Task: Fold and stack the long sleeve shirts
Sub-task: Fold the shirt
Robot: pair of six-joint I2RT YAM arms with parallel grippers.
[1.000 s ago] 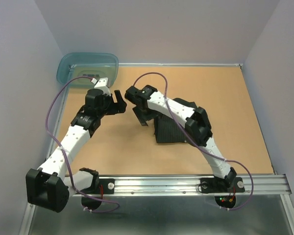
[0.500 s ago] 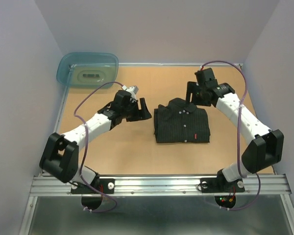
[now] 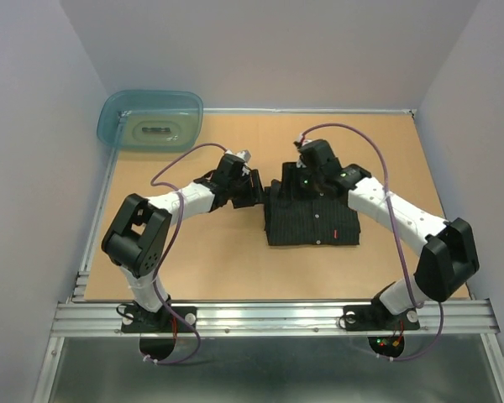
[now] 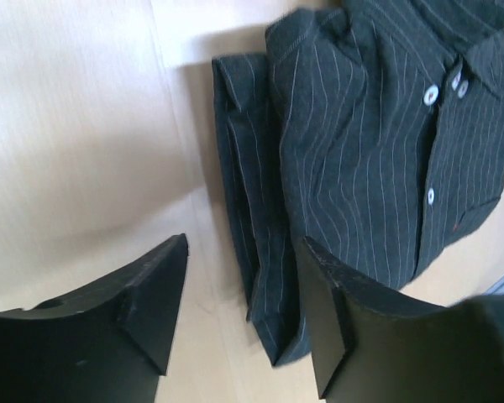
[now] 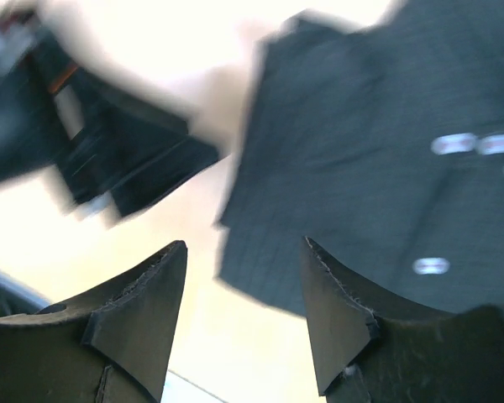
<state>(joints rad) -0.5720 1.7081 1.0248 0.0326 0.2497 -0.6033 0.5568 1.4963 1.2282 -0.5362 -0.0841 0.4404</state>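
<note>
- A folded black pinstriped button-up shirt (image 3: 312,222) lies flat on the desk (image 3: 210,252), mid-frame.
- The left end effector (image 3: 250,190) hangs just beside the shirt's left edge, fingers apart and holding nothing.
- The right end effector (image 3: 297,182), likewise spread and empty, hovers over the shirt's upper-left corner by the collar.
- A teal tub (image 3: 109,117) sits at upper left.

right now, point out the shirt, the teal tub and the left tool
shirt (image 3: 312,222), top view, its striped front panel
teal tub (image 3: 107,119), top view, its left rim
left tool (image 4: 242,252), left wrist view, midway between its fingertips
</note>
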